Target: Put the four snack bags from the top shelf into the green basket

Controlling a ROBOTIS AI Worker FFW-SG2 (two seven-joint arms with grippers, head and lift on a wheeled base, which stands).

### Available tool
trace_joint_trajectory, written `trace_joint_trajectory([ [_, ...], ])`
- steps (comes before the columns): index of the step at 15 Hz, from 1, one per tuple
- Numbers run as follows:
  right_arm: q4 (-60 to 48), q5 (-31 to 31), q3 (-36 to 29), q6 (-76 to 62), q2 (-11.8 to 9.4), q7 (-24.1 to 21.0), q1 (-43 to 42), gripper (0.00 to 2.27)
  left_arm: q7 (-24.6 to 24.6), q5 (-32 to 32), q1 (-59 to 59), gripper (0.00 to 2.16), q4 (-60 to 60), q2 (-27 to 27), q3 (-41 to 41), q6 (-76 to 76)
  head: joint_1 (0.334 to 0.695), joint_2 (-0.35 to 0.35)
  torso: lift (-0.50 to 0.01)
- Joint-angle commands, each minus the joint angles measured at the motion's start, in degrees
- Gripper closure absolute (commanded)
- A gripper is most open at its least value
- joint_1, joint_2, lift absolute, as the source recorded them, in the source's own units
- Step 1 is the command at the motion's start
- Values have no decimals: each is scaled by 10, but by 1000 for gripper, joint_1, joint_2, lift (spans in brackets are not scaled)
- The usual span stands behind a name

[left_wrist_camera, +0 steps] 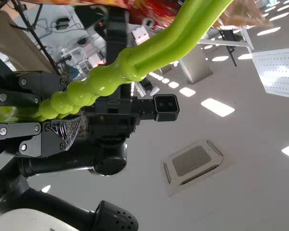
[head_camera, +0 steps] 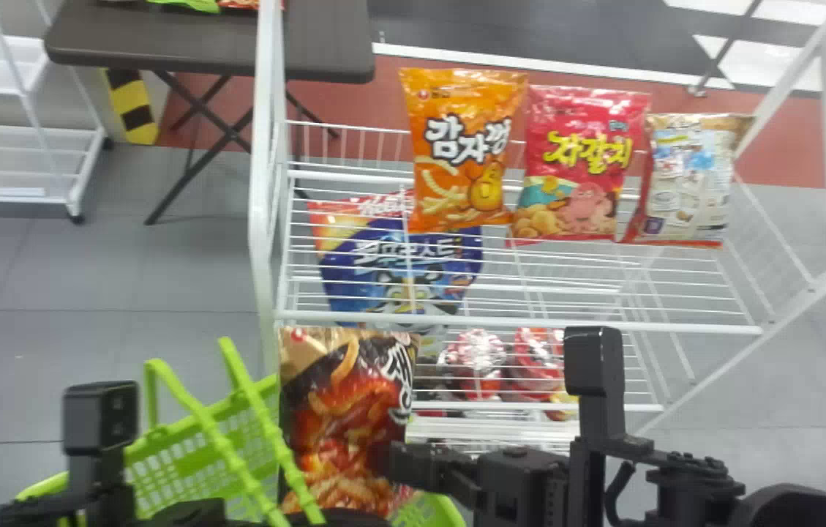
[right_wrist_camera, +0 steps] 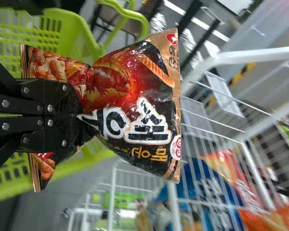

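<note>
My right gripper (head_camera: 391, 465) is pinched on a black and red snack bag (head_camera: 347, 417), which hangs upright over the green basket (head_camera: 193, 454). The right wrist view has the gripper (right_wrist_camera: 79, 117) shut on the middle of that bag (right_wrist_camera: 135, 96), creasing it. At lower left my left gripper (head_camera: 164, 509) holds the basket's handles; in the left wrist view the gripper (left_wrist_camera: 53, 113) is closed around the green handle (left_wrist_camera: 106, 77). On the top shelf (head_camera: 566, 285) stand an orange bag (head_camera: 460, 146), a pink-red bag (head_camera: 581, 165) and a bag with its pale back showing (head_camera: 691, 179).
A blue cereal bag (head_camera: 398, 263) and several red packs (head_camera: 478, 359) lie lower in the white wire rack. The rack's left post (head_camera: 263, 183) rises just behind the basket. A brown folding table (head_camera: 208, 44) stands farther back at the left.
</note>
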Motion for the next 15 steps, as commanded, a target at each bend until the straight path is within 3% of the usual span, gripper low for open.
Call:
trace_joint_trajectory([
  [1,44,5,27,50,-2,0,-29,1959,2,1,-1,2148,-1,-1,-2,0,695,-112,0],
  [2,58,3,31,50,-5,1,-37,1322,3,1,-1,2148,-1,-1,-2,0,695,-80,0],
  [3,64,1,34,50,-8,2,-42,461,3,1,-3,2148,-1,-2,-3,0,695,-69,0],
  [4,66,-3,39,50,-14,2,-47,-1,6,1,-6,2148,-1,-2,-8,0,695,-59,0],
  [7,65,-23,8,50,-15,2,-49,26,15,0,-9,2148,-2,-2,-18,0,695,-54,0],
  [10,62,-104,-127,50,-12,13,-71,60,17,1,-9,2148,-3,-1,-18,2,695,-110,0],
  [12,74,-89,-188,50,-12,13,-124,66,15,1,-7,2148,-3,1,-18,2,695,-209,0],
  [15,145,2,-182,31,-16,13,-200,73,14,2,-7,2148,-2,1,-22,2,695,-315,0],
])
